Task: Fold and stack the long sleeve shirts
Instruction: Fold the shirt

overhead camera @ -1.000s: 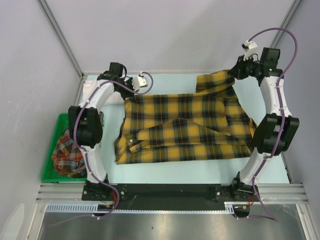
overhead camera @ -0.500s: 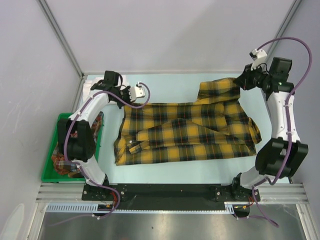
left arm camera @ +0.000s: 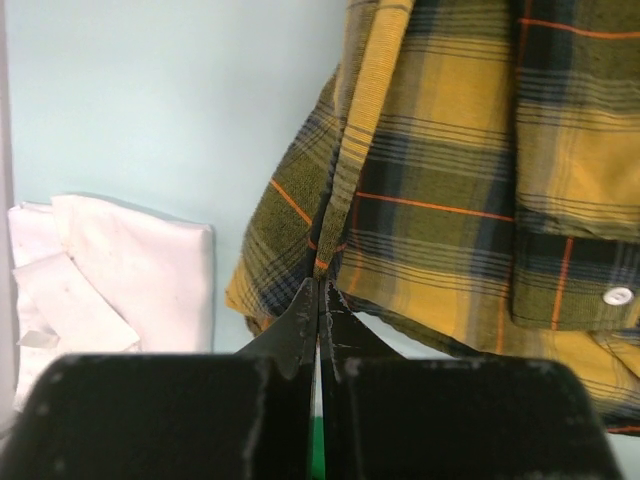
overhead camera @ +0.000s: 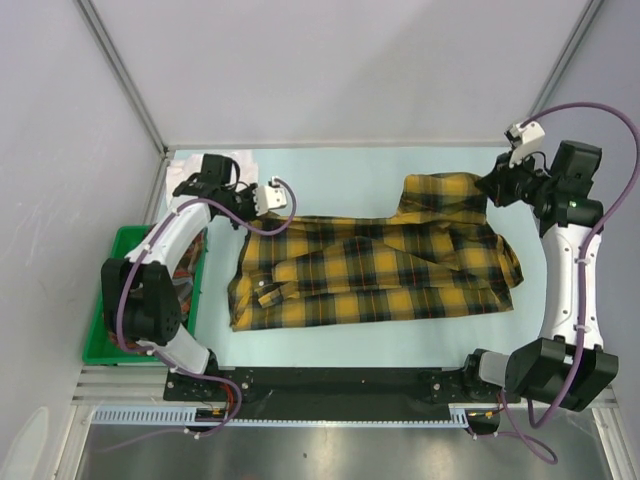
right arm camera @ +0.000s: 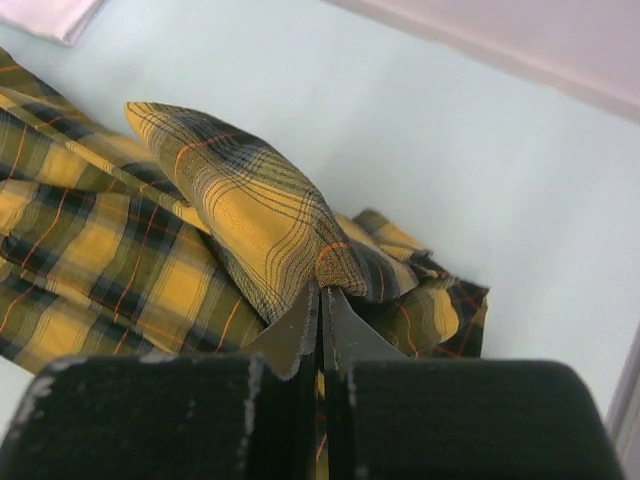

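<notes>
Overhead camera: one yellow-and-black plaid shirt [overhead camera: 380, 265] lies spread on the pale bench [overhead camera: 340, 165]. Its long axis runs from 9 to 3 o'clock, and one sleeve is folded across the body with its buttoned cuff [overhead camera: 266, 293] toward 9 o'clock. Two arms hold it: the left pincer [overhead camera: 256, 222] grips the 10 o'clock corner, and the right pincer [overhead camera: 478, 188] grips the 2 o'clock corner, where the cloth rises in a peak. One folded white shirt [overhead camera: 180, 162] sits at the bench's 10 o'clock corner. One green bin [overhead camera: 100, 300] stands off the bench at 8 o'clock, largely hidden by the left arm.

Left wrist camera: the pincer's fingers [left arm camera: 297, 322] are pressed together on a fold of the plaid edge. One white button [left arm camera: 617, 296] shows at 3 o'clock and the white shirt at 9 o'clock.

Right wrist camera: the fingers are clamped on a raised pouch of plaid, with the rest of the shirt lying toward 9 o'clock.
</notes>
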You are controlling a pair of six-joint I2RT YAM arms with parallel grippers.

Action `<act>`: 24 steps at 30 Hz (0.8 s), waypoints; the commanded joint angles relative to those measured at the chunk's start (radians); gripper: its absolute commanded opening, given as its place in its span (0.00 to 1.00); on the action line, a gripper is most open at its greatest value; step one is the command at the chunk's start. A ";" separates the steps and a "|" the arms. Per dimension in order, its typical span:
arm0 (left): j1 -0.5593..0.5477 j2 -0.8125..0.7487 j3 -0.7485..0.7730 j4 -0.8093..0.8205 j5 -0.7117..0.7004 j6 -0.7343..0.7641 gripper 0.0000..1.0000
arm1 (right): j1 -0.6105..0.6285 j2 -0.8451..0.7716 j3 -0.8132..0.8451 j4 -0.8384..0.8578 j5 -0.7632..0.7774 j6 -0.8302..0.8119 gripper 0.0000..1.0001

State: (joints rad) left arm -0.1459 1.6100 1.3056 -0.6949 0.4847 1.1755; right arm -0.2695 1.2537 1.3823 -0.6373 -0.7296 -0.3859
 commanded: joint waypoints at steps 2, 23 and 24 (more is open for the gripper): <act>-0.009 -0.087 -0.107 0.011 0.008 0.068 0.00 | -0.004 -0.031 -0.074 -0.028 0.019 -0.056 0.00; -0.123 -0.141 -0.338 -0.041 -0.113 -0.105 0.11 | -0.042 -0.053 -0.230 -0.124 0.093 -0.221 0.00; -0.121 -0.128 -0.335 -0.041 -0.126 -0.109 0.19 | -0.042 -0.048 -0.236 -0.133 0.099 -0.228 0.00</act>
State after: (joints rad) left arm -0.2630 1.4696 1.0000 -0.7021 0.3923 1.1118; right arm -0.3080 1.1995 1.1736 -0.7517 -0.6556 -0.5552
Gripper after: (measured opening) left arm 0.097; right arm 0.010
